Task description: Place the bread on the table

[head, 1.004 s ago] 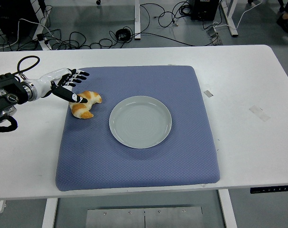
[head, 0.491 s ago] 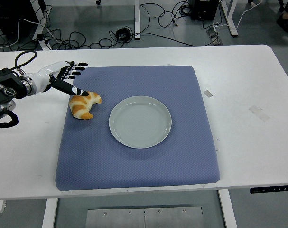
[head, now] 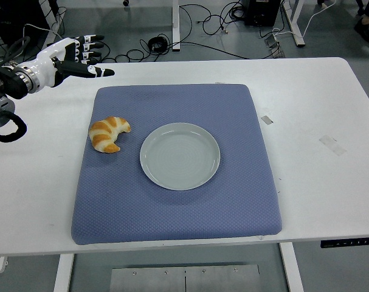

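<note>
A grey plate [head: 180,156] sits mid-way on the blue mat [head: 172,207]. The bread [head: 108,133] lies on the mat at the plate's nine o'clock, just beside it. At ten o'clock, well apart from the bread, the left hand [head: 65,59] hovers with fingers spread, holding nothing.

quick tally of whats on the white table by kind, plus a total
croissant: 1
plate: 1
blue mat: 1
tape scraps: 2
total: 5
The left hand is open above the table's far left and holds nothing, so it is not counted.
</note>
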Robot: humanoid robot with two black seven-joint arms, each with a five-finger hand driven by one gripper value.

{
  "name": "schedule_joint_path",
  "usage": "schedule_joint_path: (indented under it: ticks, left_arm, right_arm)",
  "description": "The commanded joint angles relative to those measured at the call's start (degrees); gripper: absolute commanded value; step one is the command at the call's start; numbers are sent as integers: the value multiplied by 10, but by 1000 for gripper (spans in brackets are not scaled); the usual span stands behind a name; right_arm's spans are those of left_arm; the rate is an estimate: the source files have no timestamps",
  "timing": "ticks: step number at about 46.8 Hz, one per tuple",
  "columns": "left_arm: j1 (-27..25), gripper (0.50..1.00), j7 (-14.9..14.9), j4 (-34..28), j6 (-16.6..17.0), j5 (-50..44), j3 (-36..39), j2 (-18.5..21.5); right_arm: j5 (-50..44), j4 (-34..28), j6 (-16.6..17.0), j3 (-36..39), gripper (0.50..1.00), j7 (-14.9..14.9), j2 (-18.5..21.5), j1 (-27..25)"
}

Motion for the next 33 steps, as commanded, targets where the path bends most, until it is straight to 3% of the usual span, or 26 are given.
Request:
schedule_joint_path:
  ticks: [1,15,33]
  left_arm:
    - [1,968,0,3,0,-30,-11,4]
    - [0,968,3,43,0,-109,-24,4]
    - [21,968,4,87,-2,-156,-119,0]
  right_arm:
    - [0,0,0,0,1000,0,0,0]
    - [0,0,0,0,1000,1,0,0]
    - [0,0,0,0,1000,0,0,0]
